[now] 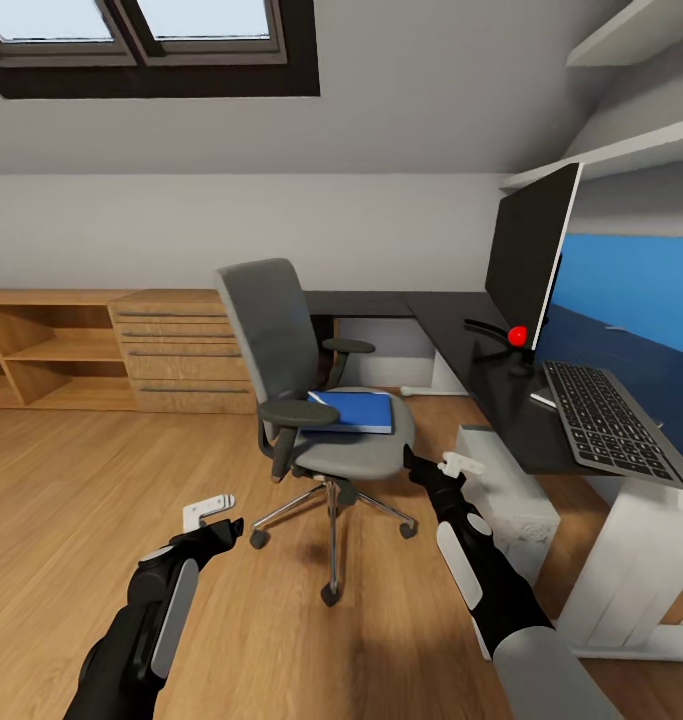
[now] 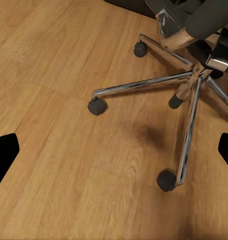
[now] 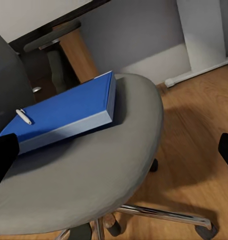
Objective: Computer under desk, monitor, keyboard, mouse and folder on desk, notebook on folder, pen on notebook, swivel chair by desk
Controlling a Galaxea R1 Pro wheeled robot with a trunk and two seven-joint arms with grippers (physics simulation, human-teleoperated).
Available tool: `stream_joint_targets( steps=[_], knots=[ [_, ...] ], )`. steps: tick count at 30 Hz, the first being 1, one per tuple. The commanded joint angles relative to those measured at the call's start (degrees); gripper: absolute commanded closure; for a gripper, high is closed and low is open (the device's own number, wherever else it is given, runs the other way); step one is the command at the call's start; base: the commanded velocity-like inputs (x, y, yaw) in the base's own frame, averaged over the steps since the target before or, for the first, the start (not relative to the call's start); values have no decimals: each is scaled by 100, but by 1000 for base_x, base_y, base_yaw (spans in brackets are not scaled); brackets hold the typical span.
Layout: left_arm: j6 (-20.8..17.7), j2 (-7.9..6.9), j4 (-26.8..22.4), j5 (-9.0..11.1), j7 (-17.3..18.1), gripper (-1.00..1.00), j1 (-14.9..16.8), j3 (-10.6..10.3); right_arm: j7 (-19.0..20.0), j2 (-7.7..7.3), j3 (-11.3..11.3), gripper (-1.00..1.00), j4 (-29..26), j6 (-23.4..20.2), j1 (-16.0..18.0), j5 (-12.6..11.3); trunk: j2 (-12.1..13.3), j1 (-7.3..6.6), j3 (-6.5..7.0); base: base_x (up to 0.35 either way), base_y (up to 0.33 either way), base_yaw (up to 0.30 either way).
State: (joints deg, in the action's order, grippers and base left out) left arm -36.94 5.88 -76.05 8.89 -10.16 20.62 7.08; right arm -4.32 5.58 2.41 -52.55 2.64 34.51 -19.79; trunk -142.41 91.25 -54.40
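The swivel chair (image 1: 311, 400) stands on the wood floor just left of the black desk (image 1: 441, 330). The blue folder (image 1: 357, 411) lies flat on its grey seat (image 3: 108, 170), and a short white pen (image 3: 23, 116) rests on the folder (image 3: 68, 107). On the desk stand the monitor (image 1: 526, 250) and the keyboard (image 1: 606, 420). The pale computer (image 1: 511, 495) is under the desk. My right gripper (image 1: 459, 465) is open, hovering by the seat's front edge, apart from the folder. My left gripper (image 1: 211, 515) is open over the floor near the chrome chair base (image 2: 186, 95). The notebook is out of view.
A light-wood drawer chest (image 1: 181, 350) and open shelves (image 1: 41, 350) line the back wall at left. A blue wall panel (image 1: 631, 280) and white wall shelves (image 1: 621, 150) sit behind the desk. The white desk leg (image 1: 631, 560) stands close to my right arm.
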Motion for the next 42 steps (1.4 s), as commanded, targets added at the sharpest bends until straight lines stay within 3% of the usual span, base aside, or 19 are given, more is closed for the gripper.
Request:
stream_joint_targets(
  steps=[1, 42],
  knots=[
    [-23, 4, -7, 61, -40, -100, 3, 6, -35, -4, 23, -100, 0, 27, 3, -60, -3, -1, -6, 0, 0, 0],
    [-23, 3, -6, 64, -39, -100, 3, 7, -27, -17, 12, -100, 123, 4, 28, -64, -3, -1, -6, 37, 23, 0]
  ],
)
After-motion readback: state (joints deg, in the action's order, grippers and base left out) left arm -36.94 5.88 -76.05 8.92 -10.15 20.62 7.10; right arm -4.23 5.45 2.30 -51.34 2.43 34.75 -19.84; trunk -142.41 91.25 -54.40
